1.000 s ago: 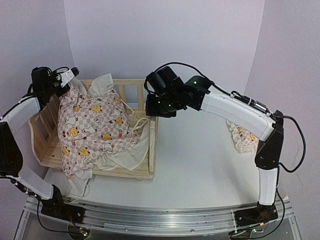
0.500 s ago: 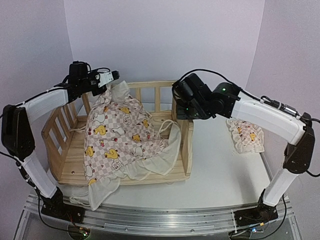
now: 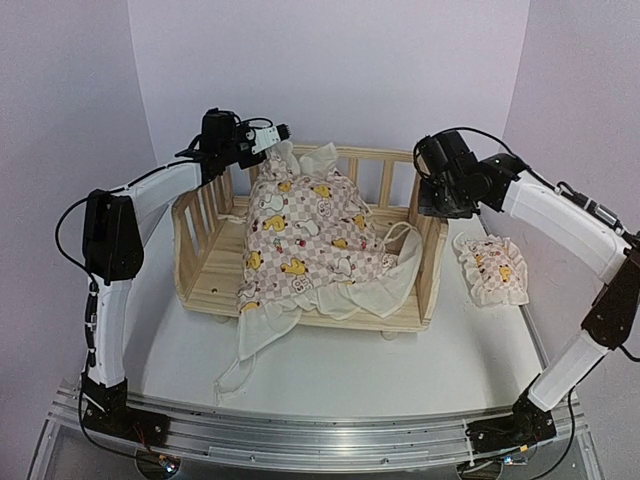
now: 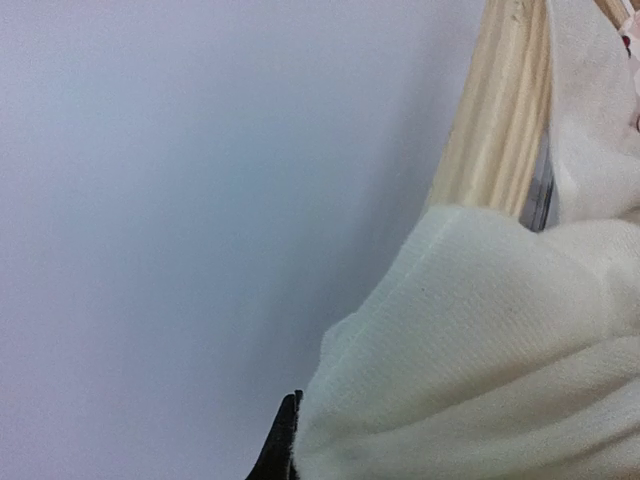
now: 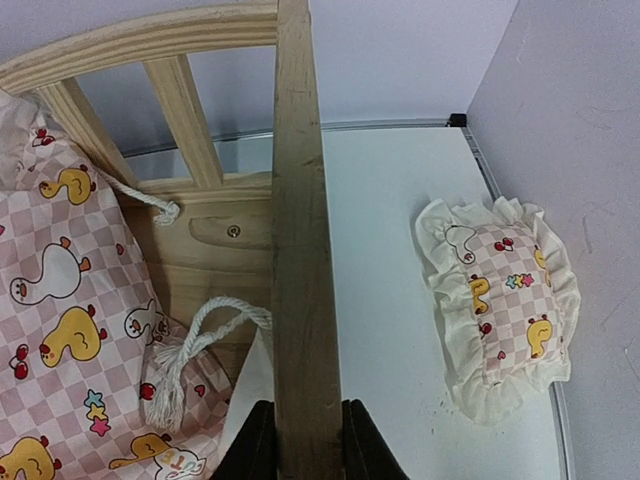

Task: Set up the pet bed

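Two grips: right gripper clamps the bed by its 3 o'clock end rail; left gripper, closed, pinches the cushion hem at 11 o'clock. Bed sits at table centre. Step, judged: placing the frame. Next: free the rail, spread the cushion flat, fetch the pillow from 3 o'clock.

No legible text, labels, brands or numbers — marks on cushion print too small to read.
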Available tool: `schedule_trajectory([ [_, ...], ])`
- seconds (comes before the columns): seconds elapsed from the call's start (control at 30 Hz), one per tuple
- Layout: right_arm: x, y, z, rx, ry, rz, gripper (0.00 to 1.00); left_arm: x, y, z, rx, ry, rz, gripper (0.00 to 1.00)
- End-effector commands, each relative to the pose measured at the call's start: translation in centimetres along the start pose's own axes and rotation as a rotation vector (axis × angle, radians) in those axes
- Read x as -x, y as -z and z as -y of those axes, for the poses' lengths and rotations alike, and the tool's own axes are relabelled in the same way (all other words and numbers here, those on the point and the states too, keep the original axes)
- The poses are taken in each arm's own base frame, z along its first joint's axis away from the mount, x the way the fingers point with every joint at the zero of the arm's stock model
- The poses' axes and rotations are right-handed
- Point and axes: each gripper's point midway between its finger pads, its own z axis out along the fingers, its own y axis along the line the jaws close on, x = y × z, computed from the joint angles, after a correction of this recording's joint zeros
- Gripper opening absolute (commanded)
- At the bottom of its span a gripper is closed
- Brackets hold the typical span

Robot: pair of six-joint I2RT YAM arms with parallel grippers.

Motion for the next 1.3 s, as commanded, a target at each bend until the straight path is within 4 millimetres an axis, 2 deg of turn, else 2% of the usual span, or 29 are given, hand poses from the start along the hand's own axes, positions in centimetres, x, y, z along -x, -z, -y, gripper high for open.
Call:
schedule_trajectory([
  [0.0,2.0,0.0,4.4,-0.186,-0.015,0.042,0.34,-1.3,0.2,-0.5,0.008,0.057,-0.056,0.1],
  [0.1,2.2,0.2,3.1,-0.112,-0.006,0.018,0.64,-0.1,1.3,-1.6,0.019,0.096,-0.021,0.34],
  [0.17,2.9,0.8,2.5,-0.063,0.0,0.021,0.71,1.2,2.5,-2.9,0.034,0.11,0.016,0.52],
  [0.27,4.5,2.8,2.6,-0.014,0.004,0.058,0.8,3.5,4.4,-5.0,0.036,0.143,0.08,0.72],
  [0.37,6.3,5.9,3.6,0.026,-0.004,0.122,0.96,5.8,7.3,-6.6,0.005,0.167,0.138,0.84],
  [0.4,6.7,6.7,3.8,0.04,-0.002,0.137,0.98,6.2,8.0,-6.6,-0.012,0.174,0.153,0.87],
  [0.47,7.7,8.9,4.2,0.093,0.025,0.175,0.98,7.5,10.7,-7.7,-0.032,0.185,0.195,0.94],
  [0.53,8.3,10.6,3.2,0.187,0.07,0.194,0.97,7.8,12.6,-8.1,-0.056,0.207,0.214,0.99],
  [0.6,8.8,12.4,0.9,0.35,0.109,0.198,0.94,8.0,14.4,-8.8,-0.082,0.255,0.222,0.99],
  [0.63,9.0,13.3,-0.6,0.432,0.129,0.196,0.92,8.3,15.4,-9.0,-0.096,0.279,0.228,0.96],
  [0.7,8.2,14.9,-4.9,0.589,0.215,0.18,0.89,9.1,17.8,-8.4,-0.156,0.338,0.245,0.79],
  [0.73,7.4,15.3,-7.0,0.63,0.274,0.174,0.88,9.6,19.0,-7.1,-0.212,0.384,0.258,0.7],
  [0.8,4.5,14.5,-10.7,0.631,0.429,0.144,0.87,10.6,21.9,-3.0,-0.353,0.499,0.275,0.55],
  [0.87,1.5,12.3,-12.7,0.587,0.54,0.075,0.86,11.0,24.6,4.2,-0.528,0.564,0.253,0.49],
  [0.9,0.3,11.2,-13.0,0.556,0.563,0.026,0.86,11.4,26.4,6.8,-0.568,0.559,0.251,0.49],
  [0.93,-0.9,9.7,-13.0,0.508,0.587,-0.021,0.85,11.0,27.4,10.3,-0.62,0.553,0.22,0.5],
  [0.97,-2.1,8.2,-12.5,0.438,0.607,-0.075,0.82,10.9,28.5,11.5,-0.608,0.534,0.208,0.52],
  [1.0,-2.9,7.0,-11.8,0.368,0.621,-0.121,0.8,10.5,29.4,13.8,-0.628,0.521,0.186,0.55],
  [1.1,-4.8,4.0,-9.2,0.155,0.72,-0.205,0.75,8.2,30.4,19.2,-0.646,0.438,0.068,0.64],
  [1.17,-6.9,2.7,-8.4,0.103,0.825,-0.285,0.71,6.8,30.4,21.5,-0.635,0.366,0.005,0.69],
  [1.27,-9.9,1.7,-8.5,0.157,0.997,-0.375,0.67,5.6,29.4,23.1,-0.605,0.328,-0.038,0.74],
])
